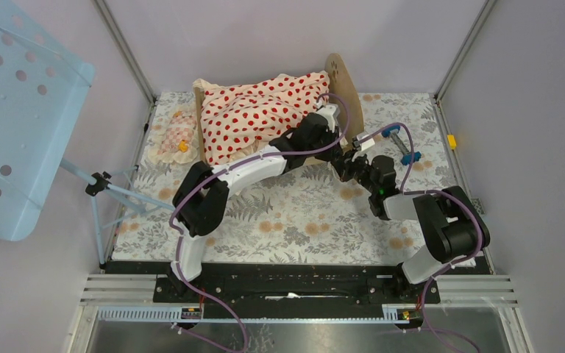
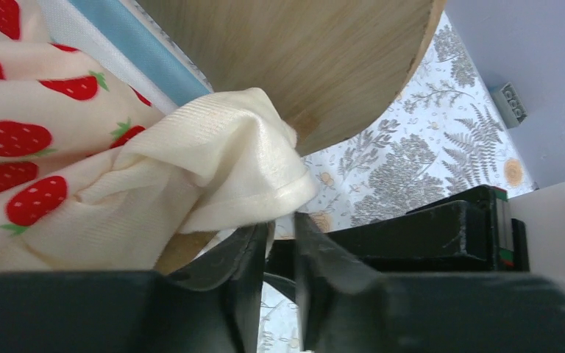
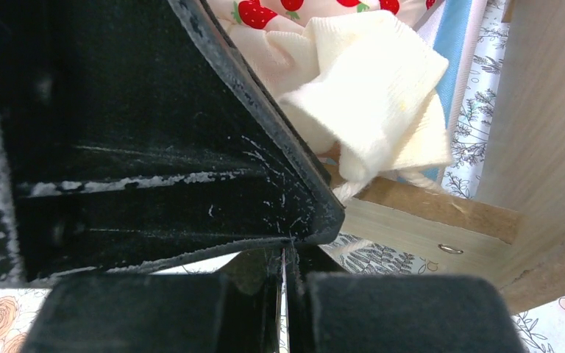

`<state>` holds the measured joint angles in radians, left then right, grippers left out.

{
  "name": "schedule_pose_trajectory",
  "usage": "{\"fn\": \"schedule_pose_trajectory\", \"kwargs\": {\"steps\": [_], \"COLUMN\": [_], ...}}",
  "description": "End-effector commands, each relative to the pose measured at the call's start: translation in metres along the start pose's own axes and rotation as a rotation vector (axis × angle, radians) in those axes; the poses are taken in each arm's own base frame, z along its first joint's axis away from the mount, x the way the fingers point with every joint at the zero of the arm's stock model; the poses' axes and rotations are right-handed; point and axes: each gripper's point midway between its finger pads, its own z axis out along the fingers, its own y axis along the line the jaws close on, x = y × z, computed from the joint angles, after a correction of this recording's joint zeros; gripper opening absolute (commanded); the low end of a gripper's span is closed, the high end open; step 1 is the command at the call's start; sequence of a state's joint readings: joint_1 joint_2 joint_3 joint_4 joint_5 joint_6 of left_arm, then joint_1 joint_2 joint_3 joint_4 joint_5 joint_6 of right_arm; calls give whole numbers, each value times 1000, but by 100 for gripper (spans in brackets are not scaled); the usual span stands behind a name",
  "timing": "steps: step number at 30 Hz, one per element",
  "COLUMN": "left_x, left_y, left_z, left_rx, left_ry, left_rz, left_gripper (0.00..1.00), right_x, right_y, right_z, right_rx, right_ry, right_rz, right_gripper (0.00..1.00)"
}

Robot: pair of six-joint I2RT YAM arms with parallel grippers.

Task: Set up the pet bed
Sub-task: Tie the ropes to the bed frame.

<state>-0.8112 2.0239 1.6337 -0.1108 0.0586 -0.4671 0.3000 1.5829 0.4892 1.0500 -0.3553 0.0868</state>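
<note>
The pet bed [image 1: 336, 81] stands at the back of the floral mat, its rounded wooden headboard [image 2: 301, 59] on the right. A cream blanket with red strawberries [image 1: 254, 114] lies bunched over the blue-and-white striped mattress [image 2: 147, 51]. My left gripper [image 2: 283, 220] sits at the bed's near corner by the headboard, open by a narrow gap. The blanket's cream corner [image 2: 213, 154] hangs just above its tips. My right gripper [image 3: 285, 254] is shut on a thin white cord, right behind the left gripper's black body [image 3: 154, 147] and below the bed's side rail [image 3: 427, 220].
A small pink checked pillow [image 1: 171, 141] lies on the mat left of the bed. A blue tool [image 1: 401, 143] lies right of the headboard and a yellow block [image 1: 452, 140] sits by the right wall. A blue perforated panel on a stand [image 1: 22, 110] leans in at the left.
</note>
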Motion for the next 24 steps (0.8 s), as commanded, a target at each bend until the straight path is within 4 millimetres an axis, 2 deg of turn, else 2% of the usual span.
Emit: {"fn": "schedule_pose_trajectory", "kwargs": {"steps": [1, 9, 13, 17, 24], "left_x": [-38, -45, -48, -42, -38], "left_y": [-17, -9, 5, 23, 42], "left_z": [-26, -38, -49, -55, -48], "left_rx": [55, 40, 11, -23, -48], "left_ry": [-84, -96, -109, -103, -80], "left_rz": [-4, -8, -19, -27, -54], "left_gripper": [32, 45, 51, 51, 48], "right_x": [-34, -35, -35, -36, -40], "right_y": [5, 3, 4, 3, 3], "right_z": [10, 15, 16, 16, 15], "right_rx": [-48, -39, -44, -40, -32], "right_ry": [-108, -115, -115, -118, -140], "right_rz": [-52, -31, -22, -18, -10], "right_gripper": [0, 0, 0, 0, 0]}}
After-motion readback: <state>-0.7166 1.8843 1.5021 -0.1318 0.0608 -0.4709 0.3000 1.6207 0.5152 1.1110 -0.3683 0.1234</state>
